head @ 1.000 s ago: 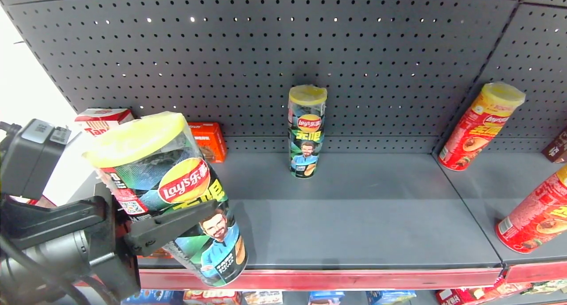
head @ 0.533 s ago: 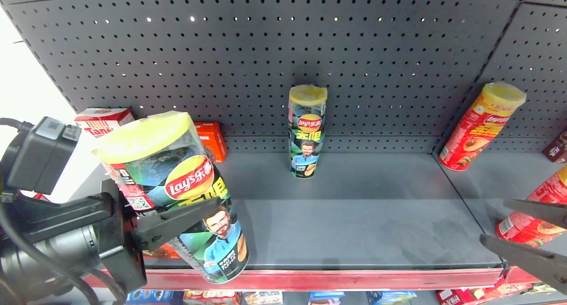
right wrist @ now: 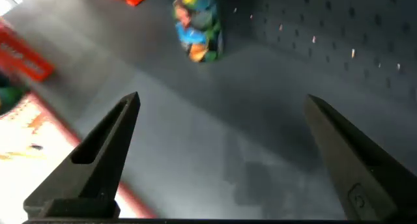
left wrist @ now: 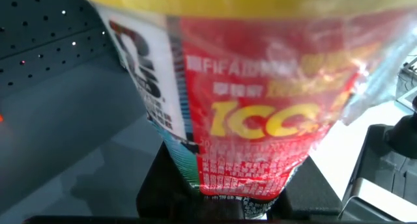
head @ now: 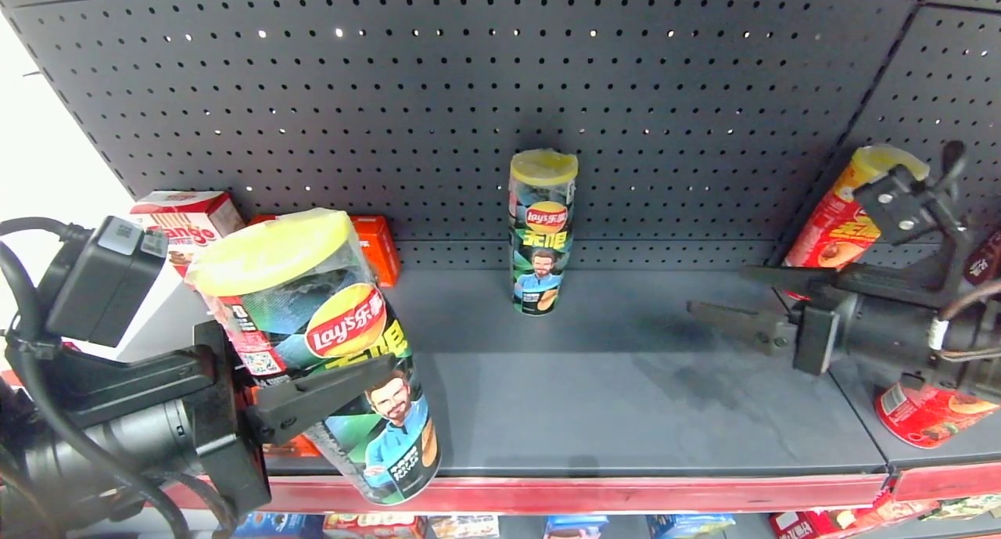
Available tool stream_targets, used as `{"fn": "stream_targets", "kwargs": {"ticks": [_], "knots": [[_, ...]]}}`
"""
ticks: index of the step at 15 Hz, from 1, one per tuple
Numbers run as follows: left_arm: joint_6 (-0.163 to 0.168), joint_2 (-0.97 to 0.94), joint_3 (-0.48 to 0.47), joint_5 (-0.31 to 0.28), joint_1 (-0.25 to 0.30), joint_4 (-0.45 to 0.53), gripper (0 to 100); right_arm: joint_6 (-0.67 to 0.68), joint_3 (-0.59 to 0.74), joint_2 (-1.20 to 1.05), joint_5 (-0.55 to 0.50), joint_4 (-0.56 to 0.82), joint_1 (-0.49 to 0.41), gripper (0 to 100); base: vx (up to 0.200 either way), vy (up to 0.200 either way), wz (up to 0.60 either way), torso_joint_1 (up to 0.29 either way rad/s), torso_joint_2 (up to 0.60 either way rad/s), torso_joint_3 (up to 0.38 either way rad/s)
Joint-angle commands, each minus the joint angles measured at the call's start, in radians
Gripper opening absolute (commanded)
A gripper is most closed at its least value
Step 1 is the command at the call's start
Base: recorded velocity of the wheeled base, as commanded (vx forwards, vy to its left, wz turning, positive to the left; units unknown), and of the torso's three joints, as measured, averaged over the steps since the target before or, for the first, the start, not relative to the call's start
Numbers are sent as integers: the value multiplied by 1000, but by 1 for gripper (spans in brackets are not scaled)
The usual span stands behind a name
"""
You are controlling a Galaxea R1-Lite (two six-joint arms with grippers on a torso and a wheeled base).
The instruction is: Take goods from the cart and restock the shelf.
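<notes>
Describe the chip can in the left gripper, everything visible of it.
The chip can is a tall tube with a yellow-green plastic lid and a glossy printed wrap: a red-and-yellow logo, green and blue patterns, a cartoon bearded man in blue. It is tilted, lid leaning to the robot's left. The left gripper has its jaws shut across its middle, holding it at the front edge of the shelf.

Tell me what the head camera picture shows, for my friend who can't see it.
The left gripper holds a tall chip can with a yellow lid, tilted, at the front edge of a grey shelf. A matching can stands upright at the back, and the open right gripper hovers beside red chip cans.
</notes>
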Motion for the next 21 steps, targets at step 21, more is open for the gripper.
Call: {"fn": "stream_targets", "kwargs": {"ticks": [21], "knots": [[-28, 13, 2, -67, 42, -9, 0, -113, -611, 729, 619, -323, -57, 100, 0, 0, 0, 0, 0, 0]]}}
